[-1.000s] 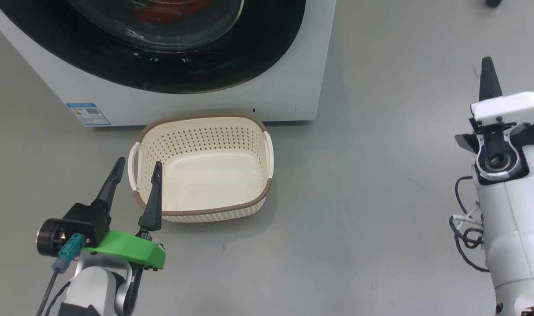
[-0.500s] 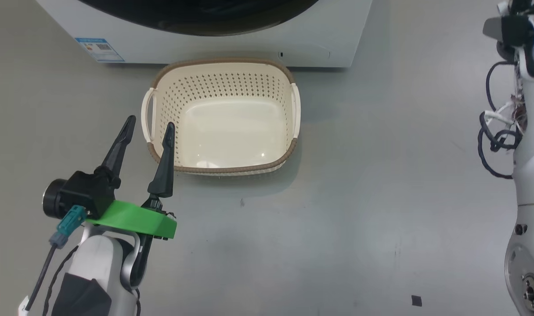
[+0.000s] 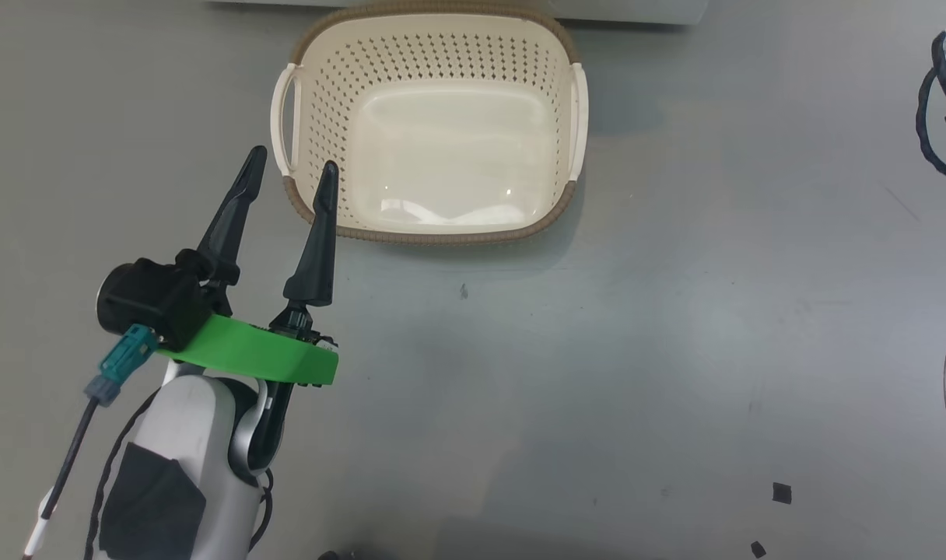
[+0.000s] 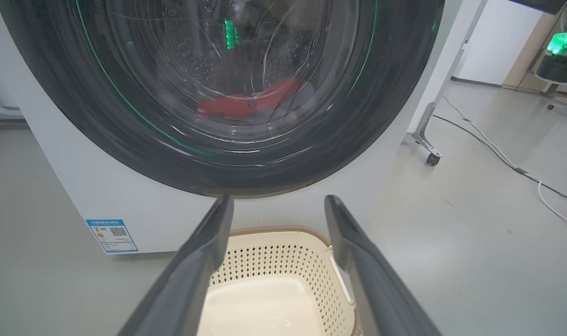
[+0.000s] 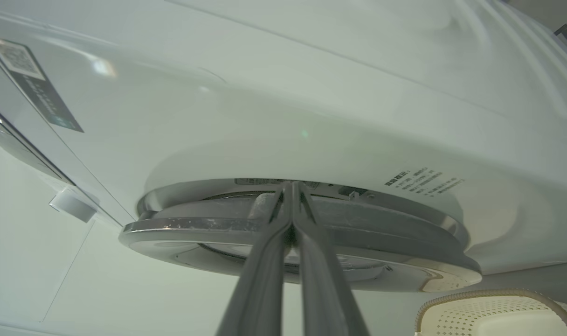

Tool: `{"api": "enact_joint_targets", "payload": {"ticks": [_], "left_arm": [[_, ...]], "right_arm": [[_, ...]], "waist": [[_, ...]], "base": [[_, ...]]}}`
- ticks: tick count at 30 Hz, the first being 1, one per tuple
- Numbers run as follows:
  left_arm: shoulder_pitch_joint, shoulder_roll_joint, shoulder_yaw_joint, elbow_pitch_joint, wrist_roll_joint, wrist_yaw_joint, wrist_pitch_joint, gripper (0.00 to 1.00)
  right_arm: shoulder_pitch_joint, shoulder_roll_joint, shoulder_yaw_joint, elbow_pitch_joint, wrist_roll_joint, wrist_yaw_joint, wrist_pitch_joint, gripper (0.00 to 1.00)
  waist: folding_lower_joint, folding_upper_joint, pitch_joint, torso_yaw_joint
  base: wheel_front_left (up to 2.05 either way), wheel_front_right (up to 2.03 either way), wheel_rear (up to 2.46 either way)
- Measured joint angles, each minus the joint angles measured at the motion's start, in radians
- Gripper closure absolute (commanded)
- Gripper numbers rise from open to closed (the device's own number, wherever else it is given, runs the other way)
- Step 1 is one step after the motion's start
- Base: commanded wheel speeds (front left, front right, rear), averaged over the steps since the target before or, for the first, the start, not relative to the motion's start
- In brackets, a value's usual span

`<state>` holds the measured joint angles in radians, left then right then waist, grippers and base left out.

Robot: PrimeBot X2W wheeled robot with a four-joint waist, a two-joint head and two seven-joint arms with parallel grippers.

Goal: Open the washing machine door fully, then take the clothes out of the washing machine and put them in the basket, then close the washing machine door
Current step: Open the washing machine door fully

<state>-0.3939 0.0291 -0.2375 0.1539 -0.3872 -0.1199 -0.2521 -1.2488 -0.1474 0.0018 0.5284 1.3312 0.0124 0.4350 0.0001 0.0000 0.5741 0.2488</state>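
Biggest first: the washing machine (image 4: 69,196), a white front-loader, stands on the grey floor (image 3: 636,350) right ahead of me. Its door (image 4: 209,56), black rim w/ glass bowl, looks shut or at most barely ajar. I can't tell which from the side view, so step one isn't done imo. The basket (image 3: 442,237) sits empty on the floor just in front of the machine, below the door. The clothes (image 4: 246,103), a red heap, lie low inside the machine behind the glass. My left claw (image 3: 292,159) hangs spread wide w/ nothing in it, by the basket's near-left corner, aimed at the door. My right claw (image 5: 290,186) has both fingers pressed together, pinching nothing, tips up at the seam btw the door's chrome edge and the machine front. Touching or just short, can't tell. What could go wrong: if the tips sit shallow in that seam, they'll prob slip off the smooth rim when I pull, & the door won't unlatch. Prying at an angle could jam or bend the thin fingers. The door swinging out may clip my left claw, which hangs in front of it. Later, floppy fabric may drape over the basket rim & slide to the floor.
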Motion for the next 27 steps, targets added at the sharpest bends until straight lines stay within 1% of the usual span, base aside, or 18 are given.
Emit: {"api": "enact_joint_targets", "payload": {"ticks": [4,11,19,22,27], "left_arm": [[-0.018,-0.001,-0.024,-0.004,-0.018,0.0,0.0,0.0],[-0.047,-0.003,-0.056,-0.01,-0.063,0.0,0.0,0.0],[-0.058,-0.005,-0.06,-0.026,-0.086,0.0,0.0,0.0],[-0.063,-0.005,-0.068,-0.027,-0.089,0.0,0.0,0.0],[-0.078,-0.007,-0.069,-0.028,-0.103,0.0,0.0,0.0]], "right_arm": [[-0.052,-0.001,0.033,0.002,-0.004,-0.017,0.042,1.0],[-0.129,-0.012,0.048,0.014,-0.024,-0.042,0.063,1.0],[-0.2,-0.008,0.082,0.037,-0.042,-0.066,0.089,1.0],[-0.219,-0.01,0.083,0.043,-0.042,-0.065,0.089,1.0],[-0.226,-0.019,0.085,0.069,-0.042,-0.049,0.103,1.0]], "waist": [[0.0001,0.0,0.039,0.019],[0.0,0.0,0.091,0.061],[0.0,0.0,0.137,0.104],[0.0,0.0,0.154,0.114],[-0.0001,0.0,0.168,0.13]], "base": [[0.0,0.0,0.0],[0.0,0.0,0.0],[0.0,0.0,0.0],[0.0,0.0,0.0],[0.0,0.0,0.0]]}}
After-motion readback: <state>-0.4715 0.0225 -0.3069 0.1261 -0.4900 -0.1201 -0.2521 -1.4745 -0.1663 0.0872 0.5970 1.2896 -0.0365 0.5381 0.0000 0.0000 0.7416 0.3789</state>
